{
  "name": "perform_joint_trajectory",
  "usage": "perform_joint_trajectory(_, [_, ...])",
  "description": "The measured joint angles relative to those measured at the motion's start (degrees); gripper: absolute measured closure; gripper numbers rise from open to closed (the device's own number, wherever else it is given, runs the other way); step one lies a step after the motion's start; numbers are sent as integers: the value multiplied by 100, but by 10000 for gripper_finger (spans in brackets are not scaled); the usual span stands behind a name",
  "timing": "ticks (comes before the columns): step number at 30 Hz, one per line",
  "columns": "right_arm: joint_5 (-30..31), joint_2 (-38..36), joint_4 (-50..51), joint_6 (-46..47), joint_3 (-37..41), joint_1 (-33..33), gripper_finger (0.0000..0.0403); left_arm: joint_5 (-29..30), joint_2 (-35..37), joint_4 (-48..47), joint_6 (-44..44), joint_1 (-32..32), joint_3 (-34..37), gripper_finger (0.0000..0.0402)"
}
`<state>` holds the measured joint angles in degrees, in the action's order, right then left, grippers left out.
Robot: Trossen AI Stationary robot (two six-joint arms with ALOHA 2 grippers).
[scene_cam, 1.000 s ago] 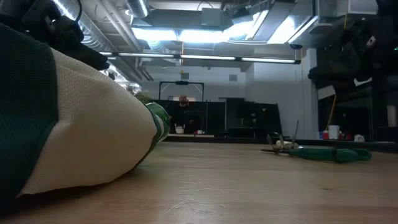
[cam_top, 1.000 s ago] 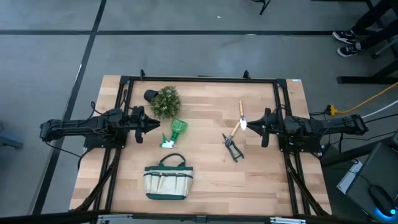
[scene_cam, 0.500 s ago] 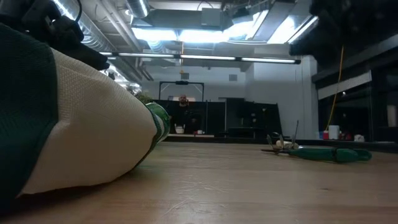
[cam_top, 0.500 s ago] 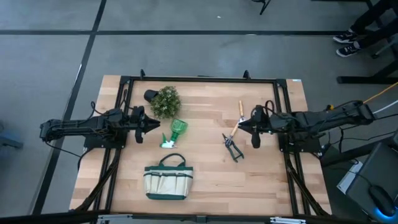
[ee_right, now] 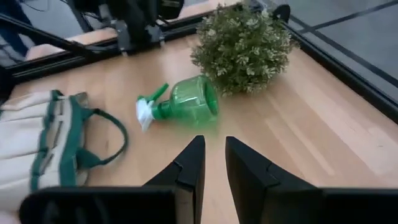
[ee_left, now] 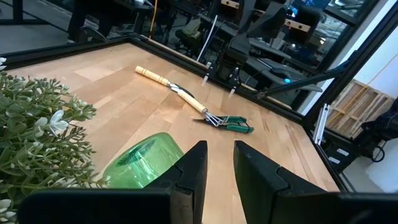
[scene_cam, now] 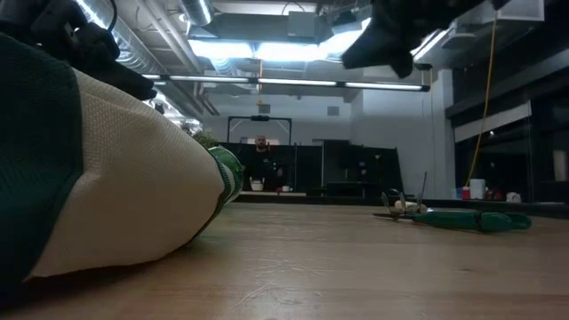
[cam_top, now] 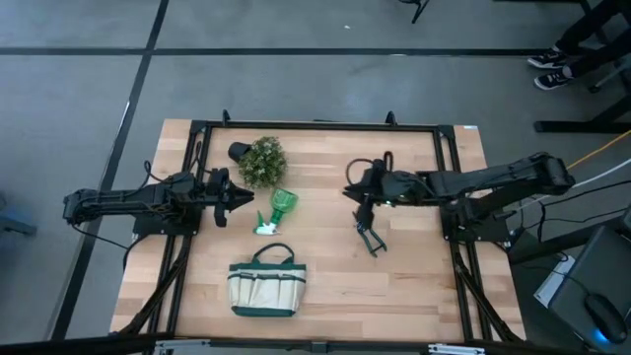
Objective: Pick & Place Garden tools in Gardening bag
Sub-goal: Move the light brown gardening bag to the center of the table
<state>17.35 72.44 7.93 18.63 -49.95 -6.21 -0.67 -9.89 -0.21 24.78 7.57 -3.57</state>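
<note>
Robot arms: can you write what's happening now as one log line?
right gripper: above table centre, slightly open, empty | left gripper: waiting beside spray bottle | gardening bag: no tools visible inside

A bushy green plant [cam_top: 262,161] in a black pot [cam_top: 240,152] lies on the wooden table [cam_top: 414,281]. Shoes [cam_top: 550,69] show on the grey floor beyond.

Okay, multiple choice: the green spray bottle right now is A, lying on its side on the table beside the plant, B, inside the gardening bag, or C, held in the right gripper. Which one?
A: the green spray bottle lies on its side on the table, next to the plant, outside the gardening bag, with no gripper on it.
</note>
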Motion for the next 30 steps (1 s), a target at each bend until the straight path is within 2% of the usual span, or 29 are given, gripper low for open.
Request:
perform_joint_trajectory(3, [-65, 321, 2, -168, -166, 28, 336, 0, 0, 0, 2, 2, 0, 329])
perform_joint_trajectory(6, [-539, 577, 1, -815, -282, 25, 336, 0, 0, 0, 0, 1, 0, 329])
perform_joint_trajectory(10, [-1907, 959, 25, -2249, -388, -48, 336, -2, 0, 0, 1, 0, 0, 329])
perform_joint_trajectory(13, [-2876, 1166, 20, -2482, -457, -131, 336, -2, 0, -2, 1, 0, 0, 329])
perform_joint_trajectory(15, [-3298, 1274, 60, -2396, -526, -171, 336, -2, 0, 0, -1, 0, 1, 329])
perform_joint_trajectory(20, [-2915, 1682, 87, -1880, -882, -172, 336, -2, 0, -2, 1, 0, 0, 329])
perform_joint_trajectory(24, [-2928, 2132, 85, -1555, -1312, -228, 336, 0, 0, -2, -1, 0, 0, 329])
perform_joint_trajectory(30, [-2961, 2834, -13, -407, -1856, -383, 336, 0, 0, -2, -1, 0, 0, 329])
